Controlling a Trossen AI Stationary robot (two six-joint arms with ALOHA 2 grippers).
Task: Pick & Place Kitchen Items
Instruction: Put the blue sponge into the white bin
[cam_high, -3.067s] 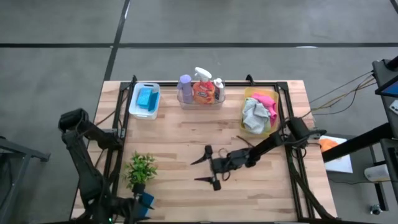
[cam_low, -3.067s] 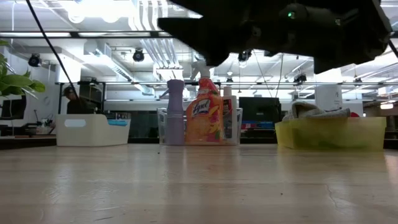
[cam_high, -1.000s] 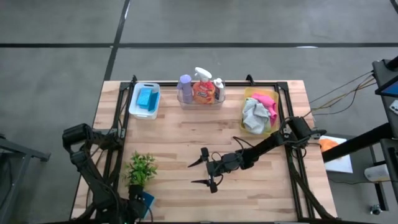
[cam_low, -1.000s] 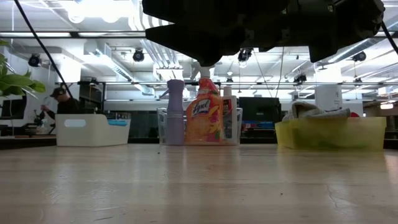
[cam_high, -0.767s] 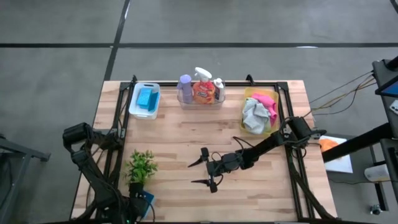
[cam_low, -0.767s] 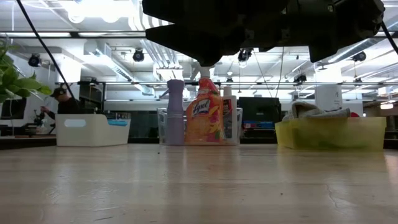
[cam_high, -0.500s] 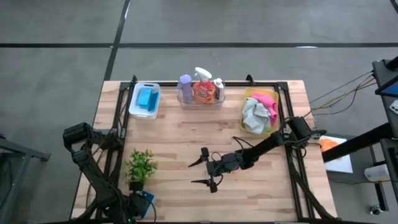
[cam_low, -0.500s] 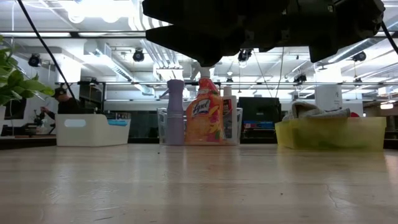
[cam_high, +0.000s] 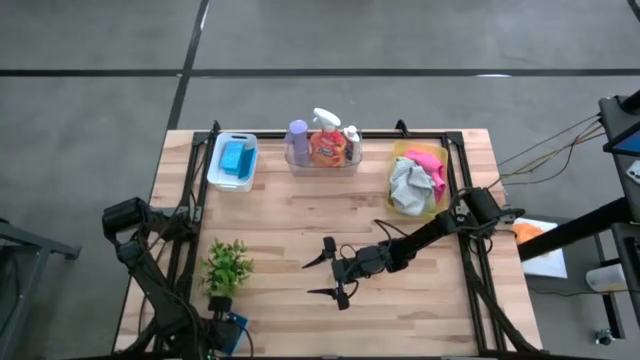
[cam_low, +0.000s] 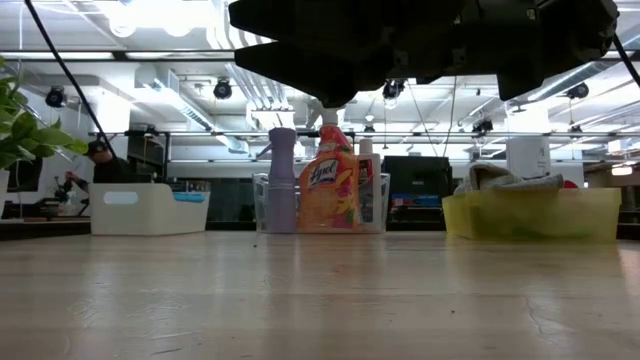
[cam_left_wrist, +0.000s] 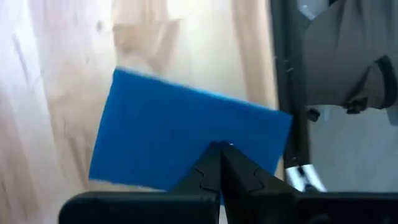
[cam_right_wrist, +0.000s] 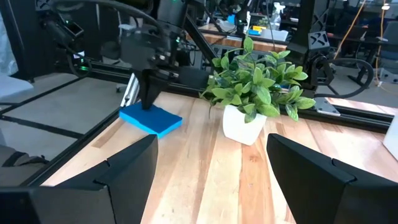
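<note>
The left pincer stands at the near left corner of the counter, its fingers pressed together on the edge of a blue sponge; from the right wrist camera the sponge appears to rest flat on the wood beneath that pincer, just beside a small potted plant in a white pot; whether the sponge is touching the counter or just above it I cannot tell.

The right pincer hangs over the middle of the counter, toward the near edge, with its two fingers spread wide and nothing between them.

Along the far edge stand three trays; the white tray near the far left corner holds more blue sponges; the clear tray at the middle of the far edge carries the purple bottle, the orange spray bottle with its white trigger and the small white bottle, all upright; the yellow tray toward the far right corner holds the pink cloth and the grey cloth bunched together.

A person shows in the room beyond the counter.
</note>
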